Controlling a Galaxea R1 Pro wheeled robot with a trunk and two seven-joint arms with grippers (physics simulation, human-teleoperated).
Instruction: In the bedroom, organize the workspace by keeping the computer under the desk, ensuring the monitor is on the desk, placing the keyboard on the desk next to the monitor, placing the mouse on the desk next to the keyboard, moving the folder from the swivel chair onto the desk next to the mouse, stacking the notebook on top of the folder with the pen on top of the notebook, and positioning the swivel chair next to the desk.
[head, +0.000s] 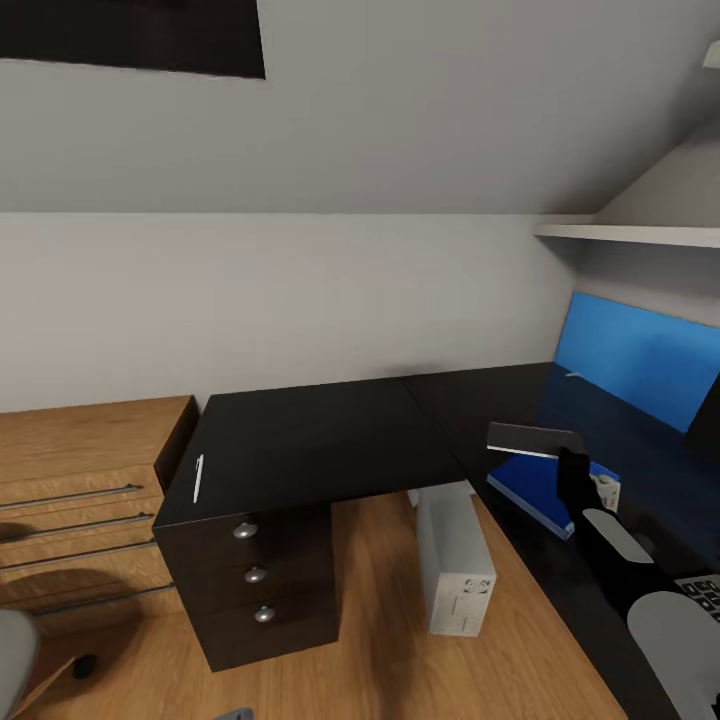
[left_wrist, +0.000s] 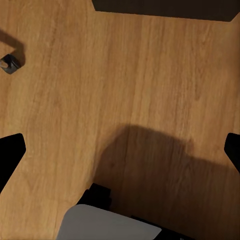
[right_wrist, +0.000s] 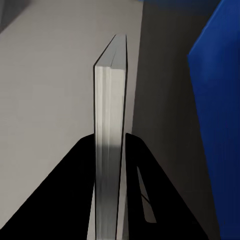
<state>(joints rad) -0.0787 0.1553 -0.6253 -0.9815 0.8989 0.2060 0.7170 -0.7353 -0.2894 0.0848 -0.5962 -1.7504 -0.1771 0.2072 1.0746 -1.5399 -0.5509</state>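
My right gripper is shut on the grey notebook, which hangs flat just above the blue folder on the black desk. The notebook shows edge-on between the fingers. The white pen lies near the desk's left edge, above the drawer unit. The grey-white computer stands on the floor at the desk's inner corner. Keyboard keys show at the far right. The swivel chair is at the lower left. My left gripper is open over the floor. The mouse is out of view.
A light wood drawer chest stands left of the desk. A blue wall panel runs behind the desk's right wing, with a white shelf above it. A chair caster sits on the wooden floor.
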